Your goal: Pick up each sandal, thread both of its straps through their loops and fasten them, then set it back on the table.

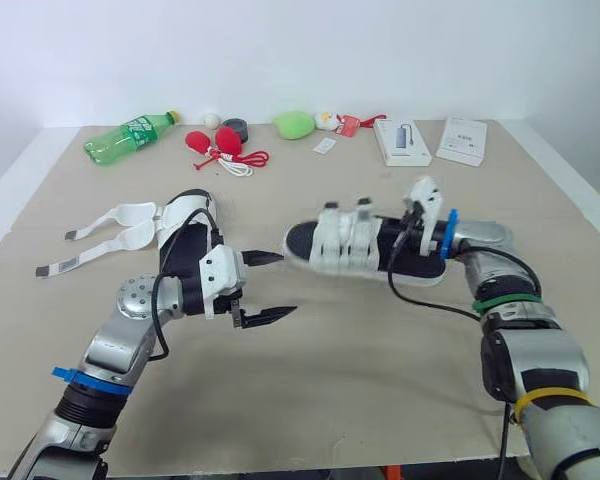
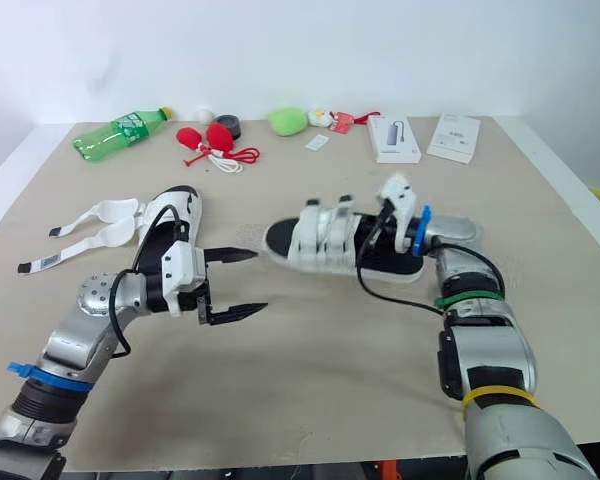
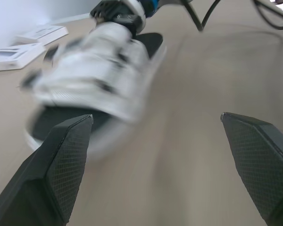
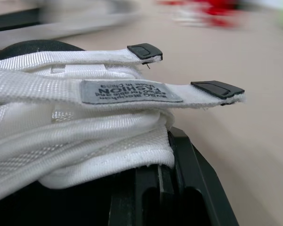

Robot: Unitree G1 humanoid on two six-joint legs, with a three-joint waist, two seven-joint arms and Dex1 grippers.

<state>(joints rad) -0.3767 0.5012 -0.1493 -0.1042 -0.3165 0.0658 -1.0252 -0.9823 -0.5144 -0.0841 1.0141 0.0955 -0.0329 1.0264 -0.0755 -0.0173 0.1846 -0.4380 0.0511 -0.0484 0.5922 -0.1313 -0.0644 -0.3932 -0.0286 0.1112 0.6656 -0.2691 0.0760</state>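
Held sandal [image 1: 352, 243] is gripped near its middle by the right gripper [image 1: 420, 228], fingers closed on it. It is placed mid-bench, toe pointed toward the robot's left. The toe looks slightly raised over its shadow; contact with the bench [image 1: 360, 370] cannot be confirmed. In the right wrist view, two white straps [image 4: 132, 92] are seen lying across the black sole, with their black-tipped ends sticking out free past the sandal's edge.

Left gripper [image 1: 286, 284] is seen just beside the toe, not touching. Its fingers [image 3: 61, 165] are spread wide, one tip near the toe and the other lower, over bare bench.

Second sandal [image 1: 185, 225] is laid flat on the left side, partly hidden behind the left arm. Its open straps [image 1: 110, 230] are stretched out toward the left bench edge and stop short of it.

A row is lined up along the far edge, well apart from both sandals: green bottle [image 1: 130, 137], red items [image 1: 220, 145], black disc [image 1: 237, 128], green lump [image 1: 294, 124] and two white boxes [image 1: 402, 140].

Bare surface is left between the two arms and toward the near edge. A bare strip is also left between the sandals and the far row, and on the right toward the right edge.
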